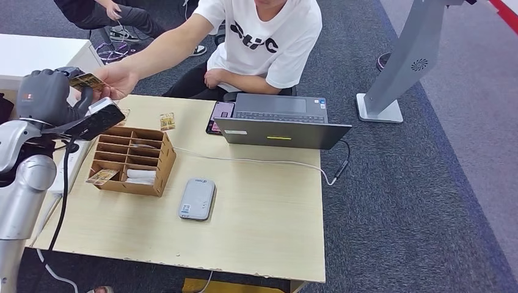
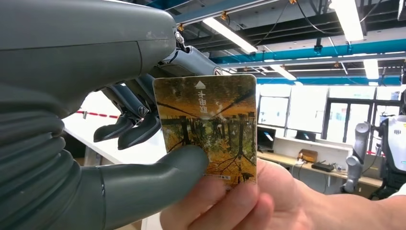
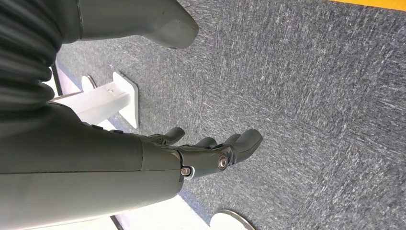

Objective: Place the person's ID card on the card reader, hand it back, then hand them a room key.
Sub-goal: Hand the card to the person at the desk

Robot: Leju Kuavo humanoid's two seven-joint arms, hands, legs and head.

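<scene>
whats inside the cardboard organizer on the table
In the cardboard organizer, the near-left slot holds a yellowish card, and the slot beside it holds white cards. Back slots look empty, though their dividers hide the bottoms.

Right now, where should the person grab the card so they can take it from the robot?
Pinch the card's free corner, coming from the side away from the left hand. The robot's thumb and fingers cover the other edge, and the person's hand already holds that free corner.

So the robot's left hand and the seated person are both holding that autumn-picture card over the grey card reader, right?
Not over the reader. The head view shows the left hand and the person's hand sharing the autumn-picture card beyond the table's far-left corner; the grey card reader lies mid-table.
</scene>
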